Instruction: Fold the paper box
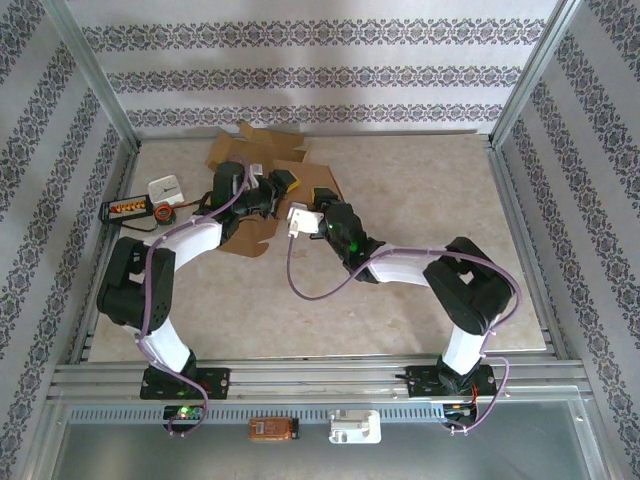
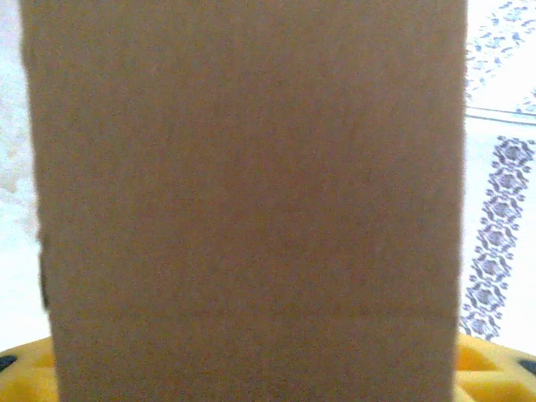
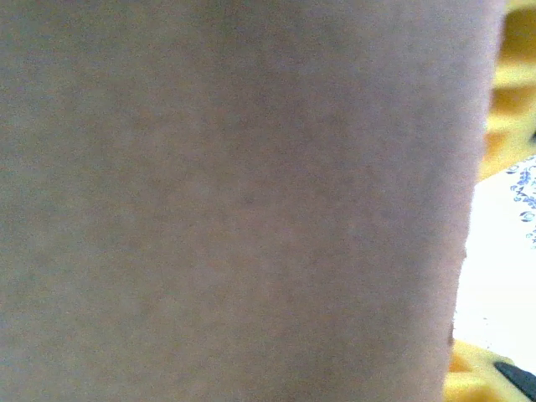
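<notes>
Both arms reach from the near edge across the bench toward its far left. There the left pincer and right pincer meet at the brown paper box, which is spread open. Cardboard fills each wrist camera's view, with yellow fingers at its edges. Each pincer stands partly open, but I cannot tell whether it grips.

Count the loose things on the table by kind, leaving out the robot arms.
Box: 1
White block: 1
Black strip: 1
Orange ring: 1
Total: 4
</notes>
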Action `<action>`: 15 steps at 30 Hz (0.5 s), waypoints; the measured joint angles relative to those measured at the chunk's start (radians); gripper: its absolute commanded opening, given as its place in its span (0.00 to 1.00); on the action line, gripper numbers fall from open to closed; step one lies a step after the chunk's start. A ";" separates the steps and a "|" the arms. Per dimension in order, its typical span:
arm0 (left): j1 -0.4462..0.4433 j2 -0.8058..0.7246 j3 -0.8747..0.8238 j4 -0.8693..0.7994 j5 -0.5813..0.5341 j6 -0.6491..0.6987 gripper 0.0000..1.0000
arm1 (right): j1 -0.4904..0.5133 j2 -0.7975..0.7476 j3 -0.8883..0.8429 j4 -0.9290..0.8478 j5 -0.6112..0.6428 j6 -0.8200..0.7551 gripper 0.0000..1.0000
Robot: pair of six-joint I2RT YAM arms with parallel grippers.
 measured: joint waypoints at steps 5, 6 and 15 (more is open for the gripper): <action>0.041 -0.170 0.005 -0.154 -0.023 0.117 0.83 | 0.016 -0.179 -0.024 -0.166 -0.071 0.089 0.46; 0.051 -0.214 0.026 -0.232 -0.044 0.174 0.85 | 0.016 -0.219 -0.016 -0.235 -0.097 0.111 0.45; 0.061 -0.461 0.294 -0.764 -0.343 0.883 0.99 | -0.042 -0.229 0.443 -1.161 -0.402 0.252 0.44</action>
